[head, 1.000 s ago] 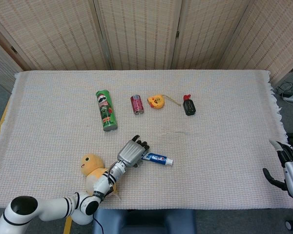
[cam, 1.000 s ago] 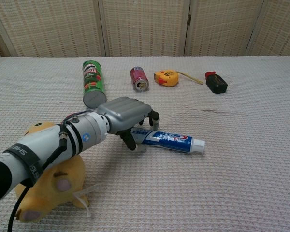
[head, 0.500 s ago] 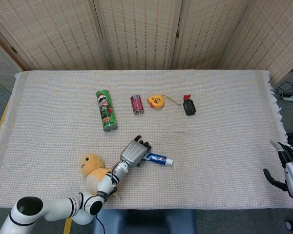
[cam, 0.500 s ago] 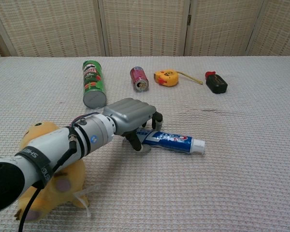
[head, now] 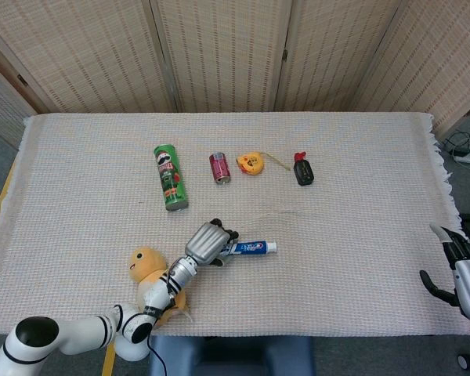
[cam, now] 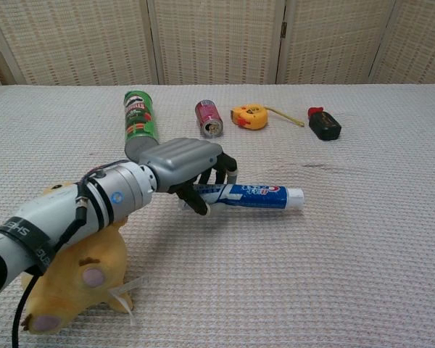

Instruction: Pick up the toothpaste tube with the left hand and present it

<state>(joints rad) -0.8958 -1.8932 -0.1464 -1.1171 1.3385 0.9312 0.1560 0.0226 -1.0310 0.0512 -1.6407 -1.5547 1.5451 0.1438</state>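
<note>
My left hand (head: 207, 242) (cam: 185, 166) grips the crimped end of the blue and white toothpaste tube (head: 251, 248) (cam: 251, 196). The tube is lifted a little off the cloth and points to the right, its white cap outermost. The left forearm reaches out over the yellow plush toy (head: 145, 268) (cam: 76, 279). My right hand (head: 463, 270) sits at the table's right edge, far from the tube, its fingers spread with nothing in them; the chest view does not show it.
A green chips can (head: 170, 178) (cam: 139, 125), a red soda can (head: 219, 168) (cam: 209, 118), a yellow tape measure (head: 251, 163) (cam: 250, 116) and a black and red object (head: 303, 170) (cam: 323, 123) lie in a row behind. A beige woven cloth (head: 352, 235) covers the table.
The left hand has closed on the tube's end and raised it off the cloth; the tube now lies level and slightly further back. The right hand has not moved.
</note>
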